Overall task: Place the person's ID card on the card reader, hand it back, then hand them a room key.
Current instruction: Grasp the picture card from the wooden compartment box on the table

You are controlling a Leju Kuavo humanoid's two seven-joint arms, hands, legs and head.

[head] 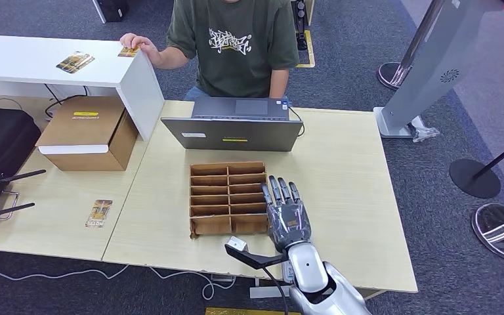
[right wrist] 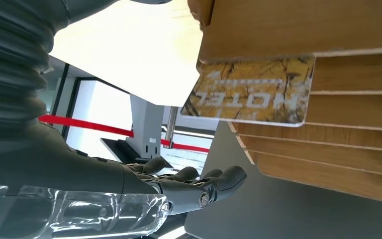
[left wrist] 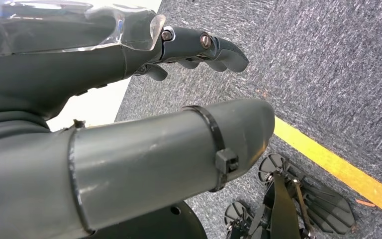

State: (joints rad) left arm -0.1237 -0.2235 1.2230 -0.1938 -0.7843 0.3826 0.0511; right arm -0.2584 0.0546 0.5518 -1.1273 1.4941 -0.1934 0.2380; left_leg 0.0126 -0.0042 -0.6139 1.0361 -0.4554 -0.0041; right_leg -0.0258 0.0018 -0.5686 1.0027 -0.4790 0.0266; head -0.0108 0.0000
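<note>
Pale wood desktop (head: 341, 164) spreads across the reception area, with grey carpet around it. A small yellow-brown printed card (head: 129, 51) lies at the far right corner of the white raised counter (head: 33, 59) on the far left, with the fingers of the person's hand (head: 138, 43) resting on it; a second similar card (head: 75, 62) lies further along that counter, and a third (head: 98, 213) lies flat on the desk to the left. Which of them is the ID I cannot tell.

In the right wrist view a yellow card printed "HOTEL" (right wrist: 251, 92) sticks out of a slot of the brown cardboard divider tray (right wrist: 328, 144), just beside the right hand (right wrist: 189, 186).

That right hand (head: 287, 213) rests over the desk at the tray's (head: 228, 197) right edge, fingers extended, loosely apart and pointing away from the robot, holding nothing. The left hand (left wrist: 199, 50) hangs over the carpet, fingers lightly curled and empty.

The card under the person's fingers lies far off to the left and well forward of the right hand, beyond the grey laptop (head: 236, 125). The right hand is already beside the card in the tray, so a reach with the right seems the likelier way. A cardboard box (head: 88, 134) sits under the counter.
</note>
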